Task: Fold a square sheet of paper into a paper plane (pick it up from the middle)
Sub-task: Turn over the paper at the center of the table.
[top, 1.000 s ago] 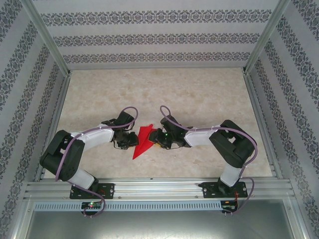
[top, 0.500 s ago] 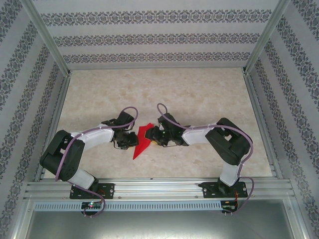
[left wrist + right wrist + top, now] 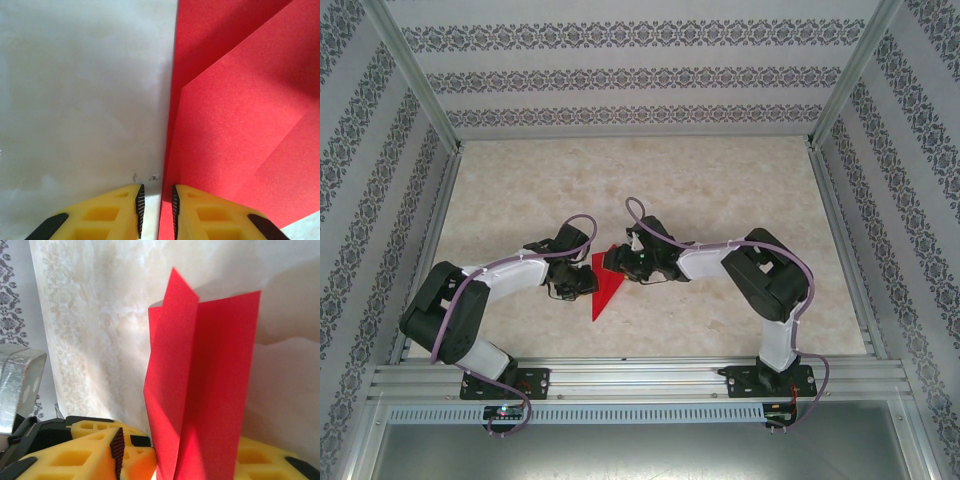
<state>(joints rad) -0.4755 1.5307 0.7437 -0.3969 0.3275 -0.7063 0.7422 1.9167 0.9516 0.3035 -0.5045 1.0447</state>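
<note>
Paper (image 3: 606,290), bright red and partly folded, lies near the middle of the table (image 3: 720,190) between the two hands. Seen from above it is a narrow shape tapering to a point toward the near edge. Its upper end is under the right hand (image 3: 618,262), and the left hand (image 3: 584,282) is just beside its left edge.

In the left wrist view the paper (image 3: 235,125) lies on the pale table (image 3: 85,100) with several diagonal folds across it. Its straight left edge runs down into the slit between the yellow fingers (image 3: 110,215). The left hand (image 3: 156,192) is slightly unclenched: the jaws stand a narrow gap apart, bare table shows between them, and the right-side finger sits over the paper.

In the right wrist view a folded flap of paper (image 3: 210,380) rises from between the yellow fingers (image 3: 95,460), lifted off the table, with a crease down its length and a pointed corner at the top. The right hand (image 3: 180,437) has its jaws well apart with the flap between them. I cannot tell whether they are clamping it.
</note>
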